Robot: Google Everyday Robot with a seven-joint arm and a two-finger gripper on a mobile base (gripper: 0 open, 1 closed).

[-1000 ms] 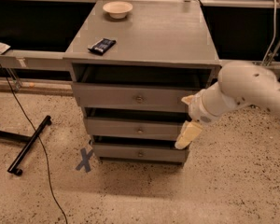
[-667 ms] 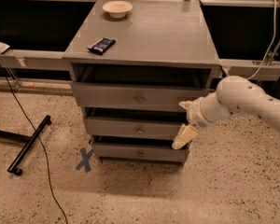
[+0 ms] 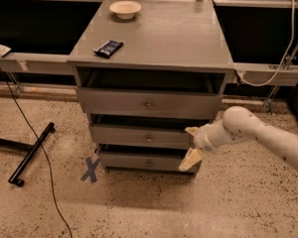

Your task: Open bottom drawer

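Note:
The grey wooden cabinet (image 3: 154, 38) has three drawers. The bottom drawer (image 3: 139, 161) is the lowest, with a small round knob (image 3: 149, 163) at its centre; it is pulled out slightly, like the two above. My gripper (image 3: 190, 145) is at the cabinet's right front, level with the middle drawer (image 3: 139, 134). Its cream fingers are spread apart, the upper one (image 3: 191, 131) by the middle drawer's right end and the lower one (image 3: 189, 159) in front of the bottom drawer's right end. It holds nothing and is right of the knob.
A white bowl (image 3: 124, 8) and a dark packet (image 3: 109, 47) lie on the cabinet top. A blue tape X (image 3: 91, 169) marks the floor at the left. A black stand leg (image 3: 32, 152) and a cable (image 3: 49, 182) lie further left. A rail (image 3: 268, 74) runs behind.
My arm has moved left and down, bringing the gripper closer to the right ends of the middle and bottom drawers. The drawers have not moved.

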